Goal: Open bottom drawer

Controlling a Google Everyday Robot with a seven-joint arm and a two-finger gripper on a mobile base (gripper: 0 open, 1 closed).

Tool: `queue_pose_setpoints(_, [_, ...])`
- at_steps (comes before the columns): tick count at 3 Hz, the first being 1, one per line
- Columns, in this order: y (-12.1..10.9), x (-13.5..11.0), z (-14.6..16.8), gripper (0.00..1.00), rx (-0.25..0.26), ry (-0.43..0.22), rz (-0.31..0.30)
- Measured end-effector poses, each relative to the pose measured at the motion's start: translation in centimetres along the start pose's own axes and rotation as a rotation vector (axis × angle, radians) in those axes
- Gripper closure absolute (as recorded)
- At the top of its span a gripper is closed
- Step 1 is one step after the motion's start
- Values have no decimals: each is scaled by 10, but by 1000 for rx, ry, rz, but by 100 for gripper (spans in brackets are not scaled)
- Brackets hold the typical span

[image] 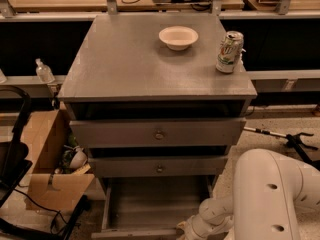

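bottom drawer (155, 204) open | tool (184, 231) at its front, grip cannot tell | bowl (178, 37), can (229, 52) on cabinet top (125, 59)

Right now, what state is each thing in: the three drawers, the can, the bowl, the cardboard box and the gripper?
bottom drawer: pulled out, open.
middle drawer: shut.
top drawer: shut.
can: upright.
bowl: upright, looks empty.
cardboard box: flaps open.
gripper: low in view, at the bottom drawer's front edge.
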State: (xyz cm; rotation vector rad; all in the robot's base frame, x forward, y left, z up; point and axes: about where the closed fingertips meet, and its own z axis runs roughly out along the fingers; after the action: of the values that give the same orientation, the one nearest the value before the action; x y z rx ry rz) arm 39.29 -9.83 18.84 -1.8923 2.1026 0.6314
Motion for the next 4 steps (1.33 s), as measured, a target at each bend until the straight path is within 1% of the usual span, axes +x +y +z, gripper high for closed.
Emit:
queue_pose_setpoints(1, [0, 0, 0, 100, 0, 0, 0])
queue_pose_setpoints(2, [0, 0, 0, 82, 0, 0, 0])
queue_pose_setpoints(3, [0, 0, 0, 50, 0, 0, 0])
queue_pose_setpoints(4, [0, 0, 0, 27, 0, 0, 0])
